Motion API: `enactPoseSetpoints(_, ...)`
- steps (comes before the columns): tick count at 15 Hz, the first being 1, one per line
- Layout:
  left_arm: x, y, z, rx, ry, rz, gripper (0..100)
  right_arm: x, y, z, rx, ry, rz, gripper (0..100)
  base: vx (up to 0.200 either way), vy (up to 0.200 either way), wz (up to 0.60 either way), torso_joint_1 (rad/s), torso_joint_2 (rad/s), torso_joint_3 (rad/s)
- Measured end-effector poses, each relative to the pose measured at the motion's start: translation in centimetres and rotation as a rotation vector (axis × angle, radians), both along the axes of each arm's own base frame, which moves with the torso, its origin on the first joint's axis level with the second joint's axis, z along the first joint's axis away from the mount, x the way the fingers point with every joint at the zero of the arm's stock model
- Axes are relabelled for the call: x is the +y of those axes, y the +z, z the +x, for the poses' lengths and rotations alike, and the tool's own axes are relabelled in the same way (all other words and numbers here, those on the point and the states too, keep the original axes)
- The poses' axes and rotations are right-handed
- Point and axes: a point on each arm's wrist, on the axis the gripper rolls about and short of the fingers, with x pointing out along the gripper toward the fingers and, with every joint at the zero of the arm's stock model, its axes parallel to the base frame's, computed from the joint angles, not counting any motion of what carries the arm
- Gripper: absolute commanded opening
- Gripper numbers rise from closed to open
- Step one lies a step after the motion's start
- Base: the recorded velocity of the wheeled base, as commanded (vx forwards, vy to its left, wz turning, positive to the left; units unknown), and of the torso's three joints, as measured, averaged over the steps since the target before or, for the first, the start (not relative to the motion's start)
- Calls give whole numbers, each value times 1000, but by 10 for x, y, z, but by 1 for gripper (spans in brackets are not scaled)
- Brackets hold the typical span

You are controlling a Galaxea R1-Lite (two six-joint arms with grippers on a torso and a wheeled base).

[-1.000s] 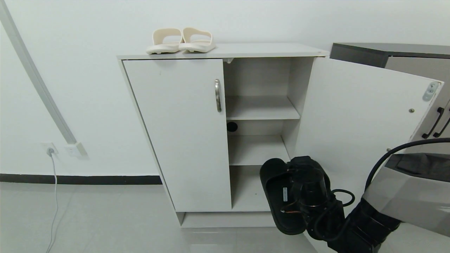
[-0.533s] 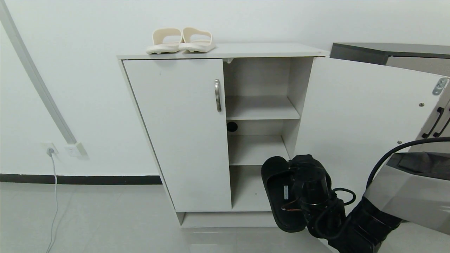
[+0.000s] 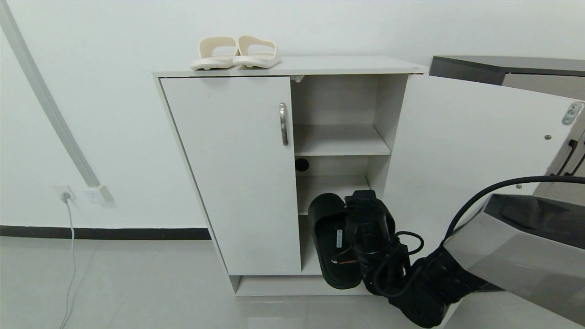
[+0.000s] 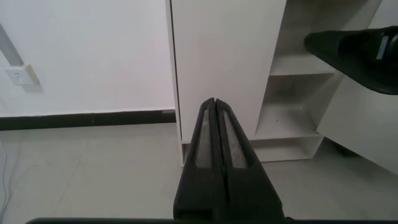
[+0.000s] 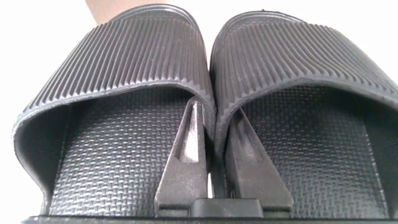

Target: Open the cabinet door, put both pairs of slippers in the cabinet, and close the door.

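Note:
The white cabinet (image 3: 228, 173) has its right door (image 3: 461, 155) swung wide and its left door shut. My right gripper (image 3: 361, 228) is shut on the pair of black slippers (image 3: 331, 242), held on edge in front of the lowest compartment. In the right wrist view its fingers (image 5: 189, 149) pinch the two adjoining strap edges of the black slippers (image 5: 124, 81). A pair of cream slippers (image 3: 235, 51) lies on the cabinet top at the left. My left gripper (image 4: 215, 143) is shut on nothing, low before the cabinet, with the black slippers (image 4: 354, 53) off to one side.
Three bare shelves (image 3: 340, 141) show in the open half, with a dark round hole (image 3: 301, 164) in the back panel. A grey cabinet (image 3: 512, 68) stands beyond the open door. A wall socket and cable (image 3: 66, 201) sit at the left above the tiled floor.
My right gripper has carried the black slippers left and a little up, from beside the open door to in front of the lowest compartment. The door swung slightly wider early on.

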Motion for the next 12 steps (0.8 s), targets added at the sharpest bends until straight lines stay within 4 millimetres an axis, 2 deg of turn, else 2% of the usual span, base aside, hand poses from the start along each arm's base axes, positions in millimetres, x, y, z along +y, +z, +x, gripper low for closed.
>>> enactPoseSetpoints(3,0,0,0,0,0,-1,0,0,-10,12,27,-29,10,0,0,0,0,0,0,0)
enactPoseSetpoints(7,0,0,0,0,-1,-1,0,5,-30,17,52,-30,-9,0,0,0,0,0,0,0)
enactPoseSetpoints(12,0,0,0,0,-3,1,0,7,-43,20,69,-31,-23,0,0,0,0,0,2,-46)
